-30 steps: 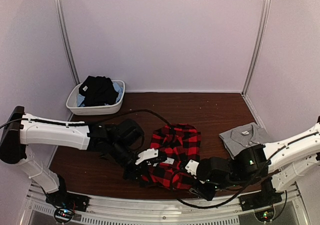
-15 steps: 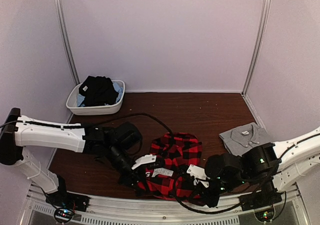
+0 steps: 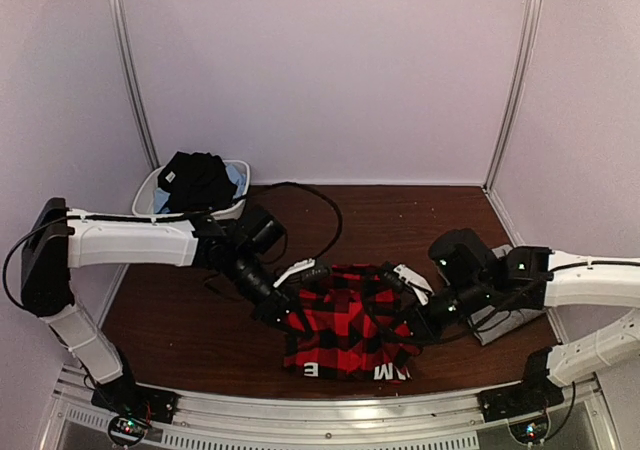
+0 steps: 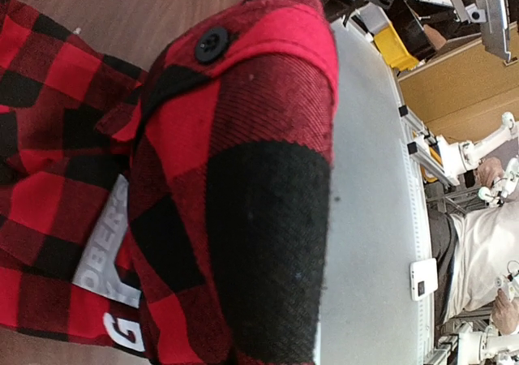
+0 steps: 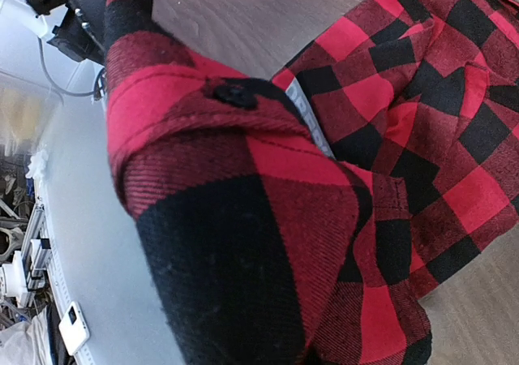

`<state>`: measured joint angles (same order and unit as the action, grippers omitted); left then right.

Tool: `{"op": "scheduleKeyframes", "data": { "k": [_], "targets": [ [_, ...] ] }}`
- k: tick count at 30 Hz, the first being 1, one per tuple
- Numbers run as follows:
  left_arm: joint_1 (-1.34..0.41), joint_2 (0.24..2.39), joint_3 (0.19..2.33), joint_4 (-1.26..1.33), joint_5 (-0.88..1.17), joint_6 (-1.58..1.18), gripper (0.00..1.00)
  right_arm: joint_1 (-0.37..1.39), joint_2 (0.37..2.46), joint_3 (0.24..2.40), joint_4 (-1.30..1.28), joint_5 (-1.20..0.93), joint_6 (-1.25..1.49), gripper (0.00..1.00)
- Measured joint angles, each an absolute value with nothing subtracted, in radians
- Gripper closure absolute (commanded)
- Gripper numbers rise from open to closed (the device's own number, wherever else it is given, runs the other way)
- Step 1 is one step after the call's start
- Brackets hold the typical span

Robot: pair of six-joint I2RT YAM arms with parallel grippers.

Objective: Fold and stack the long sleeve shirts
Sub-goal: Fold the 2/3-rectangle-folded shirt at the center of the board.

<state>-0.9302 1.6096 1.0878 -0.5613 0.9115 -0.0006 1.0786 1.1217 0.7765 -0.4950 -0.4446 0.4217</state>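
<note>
Both arms have moved up since a second ago and raised the flannel shirt (image 3: 345, 325), which then lay crumpled on the tabletop (image 3: 400, 220). Now the left pincer (image 3: 285, 308) is clamped on the flannel's upper left corner and the right pincer (image 3: 422, 320) on its upper right corner. The cloth hangs stretched between them, white lettering along the lower hem. The grey shirt (image 3: 505, 325) lies just right of the flannel.

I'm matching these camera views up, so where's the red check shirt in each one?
Top external: shirt at low centre.
Left wrist: shirt fills left and centre.
Right wrist: shirt fills most of it.
Shared landmark: the brown table.
</note>
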Motion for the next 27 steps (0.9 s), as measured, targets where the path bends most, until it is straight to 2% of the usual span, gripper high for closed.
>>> {"op": "scheduleKeyframes", "data": {
  "k": [8, 14, 17, 19, 22, 26, 27],
  "targets": [
    [-0.758, 1.869, 1.322, -0.677, 1.029, 0.153, 0.88, 0.801, 1.272, 0.794, -0.459, -0.65, 0.289, 0.72],
    [-0.668, 2.019, 1.458, -0.771, 1.075, 0.234, 0.77, 0.675, 1.399, 0.826, -0.44, -0.719, 0.225, 0.48],
    [-0.635, 2.051, 1.5, -0.796, 1.102, 0.254, 0.76, 0.634, 1.415, 0.841, -0.424, -0.746, 0.207, 0.47],
    [-0.618, 2.068, 1.525, -0.806, 1.118, 0.262, 0.78, 0.618, 1.423, 0.852, -0.406, -0.765, 0.204, 0.48],
    [-0.603, 2.097, 1.55, -0.813, 1.144, 0.271, 0.87, 0.604, 1.438, 0.861, -0.376, -0.794, 0.204, 0.47],
    [-0.601, 2.116, 1.547, -0.806, 1.168, 0.265, 1.0, 0.603, 1.458, 0.856, -0.345, -0.816, 0.206, 0.36],
    [-0.601, 2.116, 1.542, -0.8, 1.173, 0.26, 1.0, 0.603, 1.458, 0.85, -0.333, -0.816, 0.207, 0.34]
  ]
}}
